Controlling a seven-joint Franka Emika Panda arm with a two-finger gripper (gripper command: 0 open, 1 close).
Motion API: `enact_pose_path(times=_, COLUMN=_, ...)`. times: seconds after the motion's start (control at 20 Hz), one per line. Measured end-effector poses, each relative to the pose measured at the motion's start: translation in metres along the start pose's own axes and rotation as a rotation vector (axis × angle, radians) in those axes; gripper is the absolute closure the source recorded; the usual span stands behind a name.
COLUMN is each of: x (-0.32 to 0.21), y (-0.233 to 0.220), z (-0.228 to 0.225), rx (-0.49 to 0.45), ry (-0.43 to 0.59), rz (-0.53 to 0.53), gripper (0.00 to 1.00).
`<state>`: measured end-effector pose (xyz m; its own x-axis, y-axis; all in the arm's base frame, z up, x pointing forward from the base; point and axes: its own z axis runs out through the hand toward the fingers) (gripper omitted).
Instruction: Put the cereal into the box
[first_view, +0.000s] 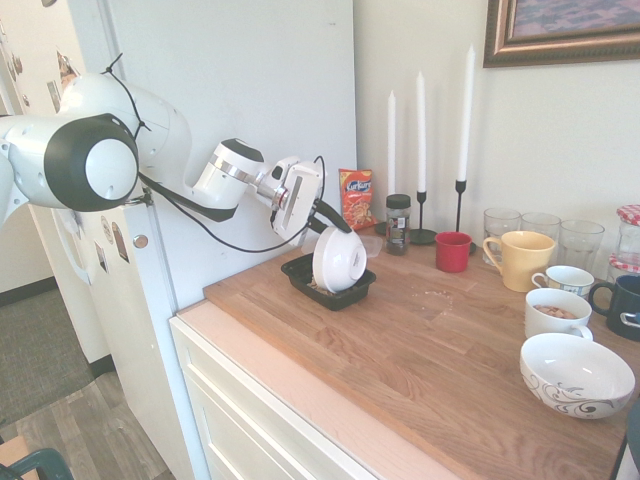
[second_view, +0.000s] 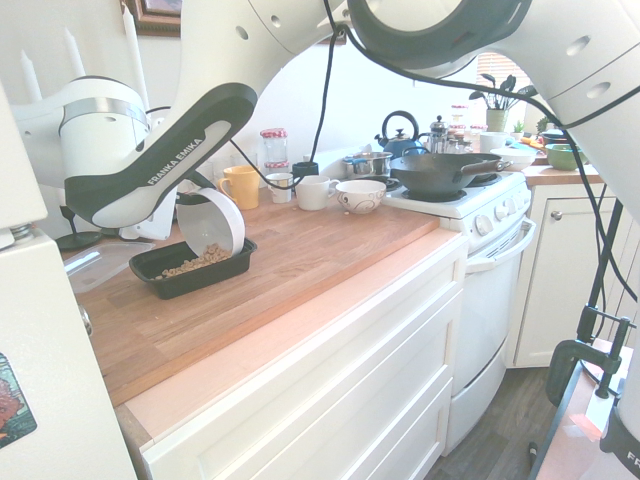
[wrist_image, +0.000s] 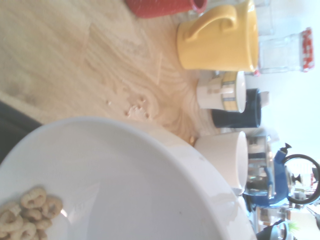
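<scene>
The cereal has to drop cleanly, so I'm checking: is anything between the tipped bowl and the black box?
Nothing visible. The white bowl, held by the tool, tips right over the box, where cereal already lies.

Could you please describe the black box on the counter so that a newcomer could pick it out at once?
Start at the wooden counter and go to its end beside the white fridge. There sits the box, a shallow black tray with cereal in it, under a tipped white bowl that the gripper holds. Among the other things nearby are mugs, glasses, jars and candlesticks.
</scene>
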<state>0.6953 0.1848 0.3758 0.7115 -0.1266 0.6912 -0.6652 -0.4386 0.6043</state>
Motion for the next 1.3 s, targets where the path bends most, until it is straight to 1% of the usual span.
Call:
enact_pose_path(times=0.25, x=0.009, y=0.005, z=-0.002, rx=-0.020, ry=0.026, rz=0.011, gripper=1.00)
enact_pose_path(times=0.45, x=0.010, y=0.003, z=-0.004, rx=-0.039, ry=0.085, rz=0.000, gripper=1.00)
enact_pose_path(times=1.0, x=0.015, y=0.004, z=-0.004, rx=-0.063, ry=0.147, rz=-0.011, gripper=1.00)
enact_pose_path(times=1.15, x=0.015, y=0.003, z=-0.005, rx=-0.063, ry=0.149, rz=-0.012, gripper=1.00)
enact_pose_path(times=1.3, x=0.013, y=0.003, z=-0.004, rx=-0.049, ry=0.110, rz=-0.007, gripper=1.00)
